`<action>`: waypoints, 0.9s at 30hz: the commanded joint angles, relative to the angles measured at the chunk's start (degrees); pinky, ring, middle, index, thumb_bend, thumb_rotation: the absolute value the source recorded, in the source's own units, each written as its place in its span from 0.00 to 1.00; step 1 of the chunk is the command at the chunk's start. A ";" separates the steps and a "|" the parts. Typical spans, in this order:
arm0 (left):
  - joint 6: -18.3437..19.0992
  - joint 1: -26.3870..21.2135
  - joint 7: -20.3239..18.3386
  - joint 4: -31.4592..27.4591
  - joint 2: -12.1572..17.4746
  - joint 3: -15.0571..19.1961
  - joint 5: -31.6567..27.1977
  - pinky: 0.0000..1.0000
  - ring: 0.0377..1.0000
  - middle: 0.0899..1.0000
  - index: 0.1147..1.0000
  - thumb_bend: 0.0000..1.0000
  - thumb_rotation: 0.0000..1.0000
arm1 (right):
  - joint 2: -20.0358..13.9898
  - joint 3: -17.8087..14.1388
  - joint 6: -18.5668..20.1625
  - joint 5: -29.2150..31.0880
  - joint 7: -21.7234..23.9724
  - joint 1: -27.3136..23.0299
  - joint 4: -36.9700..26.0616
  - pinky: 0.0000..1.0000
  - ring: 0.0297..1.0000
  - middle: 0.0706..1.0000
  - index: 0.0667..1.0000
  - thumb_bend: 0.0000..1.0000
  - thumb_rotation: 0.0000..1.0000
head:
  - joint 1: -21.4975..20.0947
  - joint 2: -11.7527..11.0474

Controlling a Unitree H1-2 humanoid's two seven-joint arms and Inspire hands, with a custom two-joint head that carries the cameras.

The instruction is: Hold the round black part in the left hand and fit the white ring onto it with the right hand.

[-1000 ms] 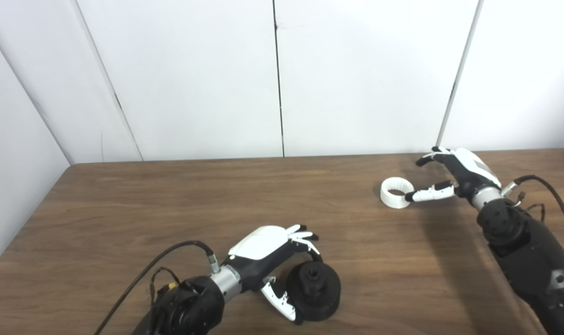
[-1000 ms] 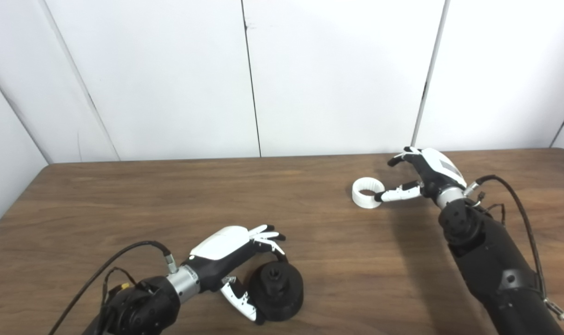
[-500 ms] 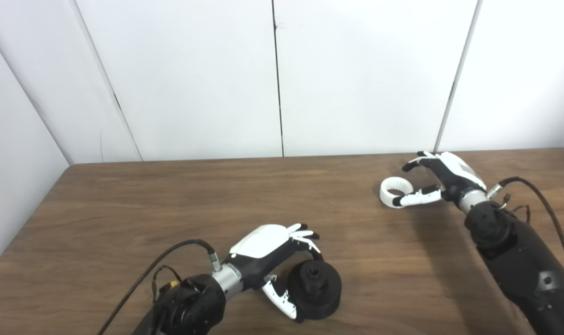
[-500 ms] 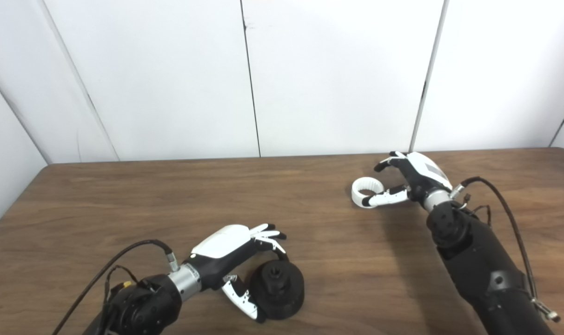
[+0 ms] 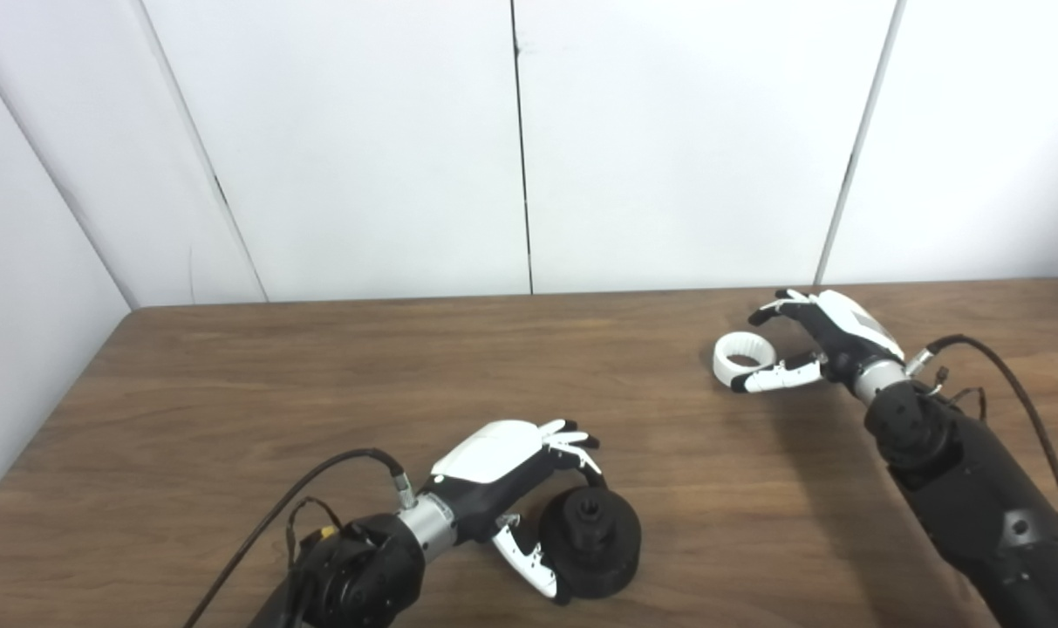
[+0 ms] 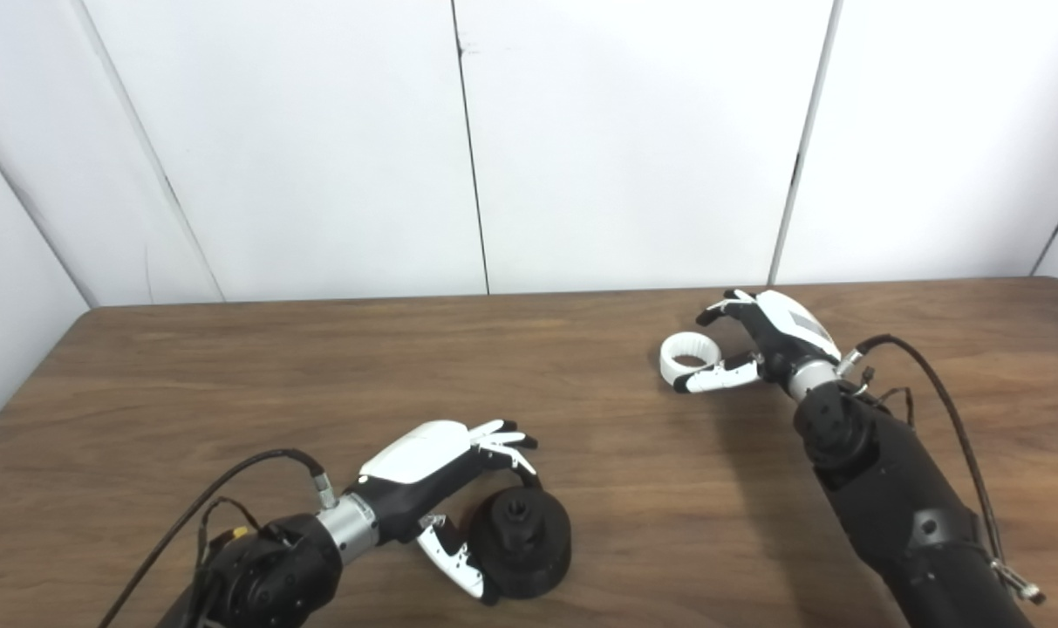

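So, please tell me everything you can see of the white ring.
The white ring is a short, wide band, open through the middle, and looks like matte plastic. It lies flat on the brown table, far right, hole facing up, with a dark shadow inside. The right hand is spread around it: the thumb lies along its near side, apparently touching, and the fingers curl above its far side. It is not lifted. The black part sits far away, by the left hand.

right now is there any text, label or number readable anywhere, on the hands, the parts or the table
None can be read.
Right hand: a grey patch on its back, no legible marking.
Left hand, white ring, round black part, table: no text or labels visible.
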 commanded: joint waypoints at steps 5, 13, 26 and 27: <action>0.30 -0.68 -0.29 -2.12 0.64 0.15 0.73 0.82 0.99 0.92 0.60 0.91 0.14 | -0.41 -0.35 -1.57 -0.02 -1.02 -2.54 -0.37 1.00 1.00 0.95 0.75 0.87 0.35 | 0.06 0.05; 1.41 -0.33 -1.24 -3.31 0.57 0.16 1.15 0.83 0.99 0.92 0.61 0.90 0.14 | -0.49 -0.31 -2.02 0.18 -0.98 -2.31 0.02 1.00 1.00 0.95 0.74 0.87 0.34 | 0.78 0.37; 1.76 0.09 -1.13 -3.83 0.74 0.54 1.04 0.82 0.99 0.92 0.61 0.90 0.14 | 0.25 -0.42 -3.98 0.31 -3.23 -2.44 3.04 0.99 1.00 0.94 0.73 0.86 0.31 | 1.11 0.41; 1.70 0.10 -1.06 -3.83 0.75 0.55 1.06 0.82 0.99 0.92 0.61 0.90 0.14 | 0.36 -0.49 -4.16 0.38 -3.50 -2.45 3.20 0.99 1.00 0.94 0.73 0.85 0.30 | 1.11 0.41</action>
